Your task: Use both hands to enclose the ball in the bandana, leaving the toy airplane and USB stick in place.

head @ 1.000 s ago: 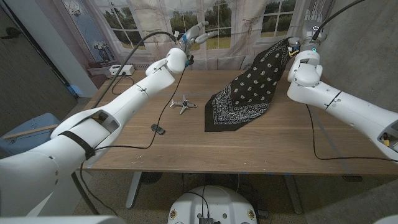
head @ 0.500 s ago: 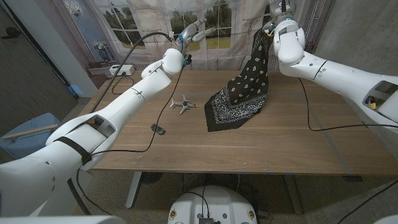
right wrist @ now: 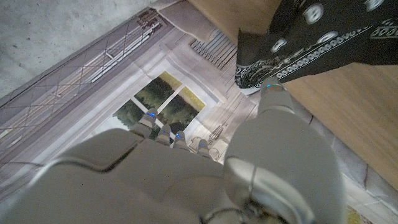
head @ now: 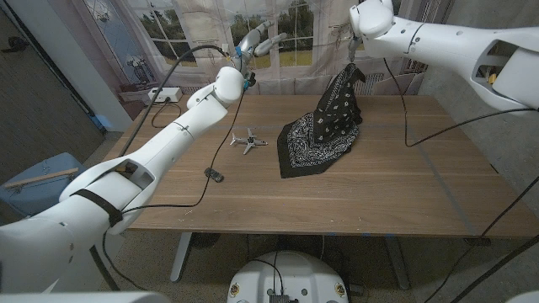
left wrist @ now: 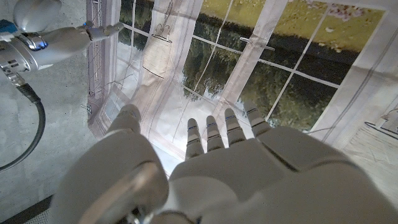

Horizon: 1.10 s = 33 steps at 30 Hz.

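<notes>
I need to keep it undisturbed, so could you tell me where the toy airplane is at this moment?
In the head view the toy airplane sits on the table left of centre, just left of the bandana, with the USB stick nearer the front edge.

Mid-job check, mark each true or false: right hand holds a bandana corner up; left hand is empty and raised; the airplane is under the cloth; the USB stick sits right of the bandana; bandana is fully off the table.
1. The right hand holds a corner of the bandana up. True.
2. The left hand is empty and raised. True.
3. The toy airplane is under the cloth. False: it lies uncovered, left of it.
4. The USB stick sits right of the bandana. False: left, nearer the front.
5. Bandana fully off the table. False: its lower part lies on the table.
</notes>
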Tool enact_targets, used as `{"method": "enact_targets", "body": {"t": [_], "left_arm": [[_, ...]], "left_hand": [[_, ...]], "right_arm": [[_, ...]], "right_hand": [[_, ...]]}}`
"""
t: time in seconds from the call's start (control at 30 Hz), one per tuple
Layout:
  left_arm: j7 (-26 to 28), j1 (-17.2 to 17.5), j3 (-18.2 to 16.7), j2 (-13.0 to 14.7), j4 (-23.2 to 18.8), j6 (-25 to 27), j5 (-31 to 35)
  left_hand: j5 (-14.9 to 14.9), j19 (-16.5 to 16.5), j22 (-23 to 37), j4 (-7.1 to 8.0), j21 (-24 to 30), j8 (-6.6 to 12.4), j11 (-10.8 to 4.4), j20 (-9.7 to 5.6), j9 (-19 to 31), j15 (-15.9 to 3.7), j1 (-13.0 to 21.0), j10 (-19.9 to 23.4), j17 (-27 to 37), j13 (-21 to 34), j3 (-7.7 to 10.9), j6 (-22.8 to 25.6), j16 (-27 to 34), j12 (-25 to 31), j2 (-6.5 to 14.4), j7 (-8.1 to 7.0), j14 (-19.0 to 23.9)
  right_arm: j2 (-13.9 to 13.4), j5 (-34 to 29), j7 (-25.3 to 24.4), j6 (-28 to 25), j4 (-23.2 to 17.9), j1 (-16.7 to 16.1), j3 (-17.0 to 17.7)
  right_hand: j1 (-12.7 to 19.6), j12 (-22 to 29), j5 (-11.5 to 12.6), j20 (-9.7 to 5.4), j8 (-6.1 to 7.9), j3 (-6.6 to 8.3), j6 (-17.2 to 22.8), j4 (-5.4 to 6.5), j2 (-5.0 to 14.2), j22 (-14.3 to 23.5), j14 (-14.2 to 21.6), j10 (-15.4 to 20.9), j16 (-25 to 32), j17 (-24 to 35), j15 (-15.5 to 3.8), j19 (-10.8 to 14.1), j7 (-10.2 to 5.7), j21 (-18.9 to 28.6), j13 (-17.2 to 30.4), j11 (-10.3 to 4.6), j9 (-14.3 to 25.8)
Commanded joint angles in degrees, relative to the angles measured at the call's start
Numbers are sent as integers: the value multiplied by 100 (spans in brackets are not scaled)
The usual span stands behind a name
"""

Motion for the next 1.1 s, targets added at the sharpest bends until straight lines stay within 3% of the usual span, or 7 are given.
{"method": "enact_targets", "body": {"t": [0.03, 0.1, 0.23, 0.33, 0.73, 0.87, 1.1], "left_arm": [[13, -89, -37, -70, 374, -303, -70], [-33, -120, -44, -100, 482, -365, -134], [-43, -171, -34, -133, 607, -417, -161], [-119, -234, -15, -173, 754, -533, -220], [-866, -251, -158, -40, 762, -735, -826], [-1575, -317, -221, 145, 603, -509, -1242], [-1791, -243, -204, 356, 352, -272, -1303]], "left_hand": [[4, 63, 23, -56, -1, 30, 41, 21, 16, 3, 42, -5, -1, -2, 21, 24, 3, 6, 35, 8, 63], [4, 65, 23, -61, -2, 23, 40, 21, 16, 9, 44, -7, -2, -2, 23, 13, -1, 6, 36, 18, 58], [4, 55, 23, -75, -10, 7, 15, 22, 17, 15, 47, -12, -2, -1, 27, -15, -14, 4, 37, 15, 40], [4, 52, 23, -85, -15, 3, 50, 23, 18, 9, 47, -3, -2, -1, 30, -18, -18, 9, 38, 23, 41], [-7, 82, 25, -87, -15, -58, 49, 6, 18, 52, -19, 30, 7, 1, 10, -155, -22, 22, 32, -104, 54], [-21, -77, 41, 1, -91, -88, 116, 19, 16, 300, -267, -64, 37, 7, -71, -319, -75, -11, 43, -290, -109], [-23, -195, 54, 39, -142, -87, 149, 25, 14, 358, -393, -89, 47, 10, -109, -360, -92, -14, 48, -372, -190]], "right_arm": [[199, 2449, 3005, 38, -54, 1376, -2928], [-407, 2498, 2820, 0, -709, 1316, -2337], [-1907, 3092, 1830, 226, -2172, 519, -525], [-2767, 3687, 844, 527, -3093, -547, 871], [-4007, 4376, -2109, 504, -4684, -4010, 4229], [-4170, 4505, -3160, 612, -4957, -4983, 5036], [-4166, 4315, -4514, 662, -5286, -6171, 5998]], "right_hand": [[37, 67, 20, 17, 99, -116, -882, -5, -84, 20, -438, -673, 43, 15, -44, -79, -49, -27, 12, -19, -4], [54, 238, 93, -83, 242, -304, -394, 15, -174, 23, -70, -260, 228, 19, -109, 385, -8, 106, 16, -78, -5], [179, 855, 201, -412, 659, -705, 1469, 140, 30, 22, 1984, 1814, 945, -63, -860, 1889, 309, 484, -11, -475, -7], [372, 891, 131, -513, 739, -684, 1957, 140, 287, 25, 2364, 2156, 1030, -122, -928, 2606, 364, 700, -23, -364, -8], [524, 441, -104, 206, 308, -739, 1523, 208, 654, 3, 1632, 1449, 613, -233, -141, 2437, 107, 462, -45, 75, -1], [497, 381, -276, 360, 193, -720, 1429, 234, 798, -4, 1397, 1356, 480, -274, -66, 1973, -310, 186, -22, -21, 3], [92, 457, -487, 372, 300, -898, 1852, 412, 755, 3, 1437, 1621, 464, -298, -172, 1491, -247, -99, 19, -133, 22]]}}
